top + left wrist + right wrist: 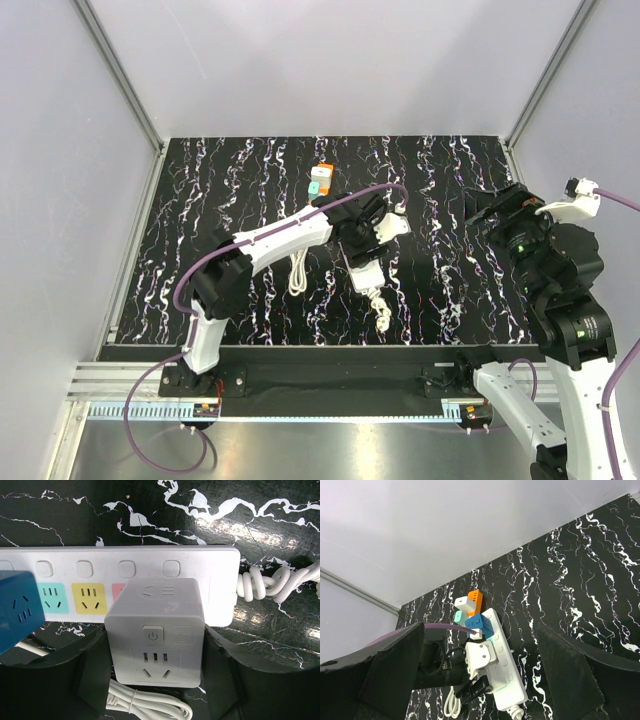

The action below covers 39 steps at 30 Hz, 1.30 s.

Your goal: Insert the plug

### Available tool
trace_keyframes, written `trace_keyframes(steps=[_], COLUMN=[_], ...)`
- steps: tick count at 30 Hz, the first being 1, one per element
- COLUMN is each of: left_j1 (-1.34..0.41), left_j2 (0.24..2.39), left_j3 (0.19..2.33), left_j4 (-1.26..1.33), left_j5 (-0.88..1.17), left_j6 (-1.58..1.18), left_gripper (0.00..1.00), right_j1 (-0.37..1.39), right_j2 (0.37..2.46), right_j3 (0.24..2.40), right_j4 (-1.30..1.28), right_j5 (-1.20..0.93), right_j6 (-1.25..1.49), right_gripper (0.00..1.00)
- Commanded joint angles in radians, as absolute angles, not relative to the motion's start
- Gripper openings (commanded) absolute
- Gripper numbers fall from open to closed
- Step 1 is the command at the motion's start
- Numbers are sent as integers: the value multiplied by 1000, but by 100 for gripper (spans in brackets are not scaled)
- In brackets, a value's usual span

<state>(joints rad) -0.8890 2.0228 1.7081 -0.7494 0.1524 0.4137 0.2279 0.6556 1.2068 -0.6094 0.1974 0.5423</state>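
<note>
Plug point(17, 611), one (blue), one strip point(215, 565), one adapter point(157, 615) in left claw point(157, 667)

The black, white-veined bench point(200, 250) carries a white power strip point(210, 565) near centre, with its twisted lead point(381, 312) at the near end. A bundled white cable point(298, 272) lies to its left. An orange-and-white plug point(322, 171) lies at its far end.

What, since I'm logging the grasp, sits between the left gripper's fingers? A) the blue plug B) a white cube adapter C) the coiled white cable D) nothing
B: the white cube adapter stands between the fingers of the left gripper; the blue plug is off at the view's left edge.
</note>
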Motion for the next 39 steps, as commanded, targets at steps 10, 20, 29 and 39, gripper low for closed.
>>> trace_keyframes(steps=[10, 20, 29, 39], left_j1=[-900, -911, -911, -911], left_j2=[1986, 1997, 2043, 2048], left_j3=[1756, 1775, 1753, 1764], left_j4=[-772, -810, -789, -753], left_j5=[175, 196, 169, 130], left_j6=[408, 405, 407, 411], left_gripper=[0, 0, 0, 0], right_j1=[225, 225, 225, 225], right_j2=[666, 673, 664, 660], right_j3=[1198, 1201, 1201, 1201], right_j4=[-601, -597, -598, -597], right_j5=[196, 203, 196, 199], right_j6=[531, 520, 519, 506], right_gripper=[100, 100, 99, 100])
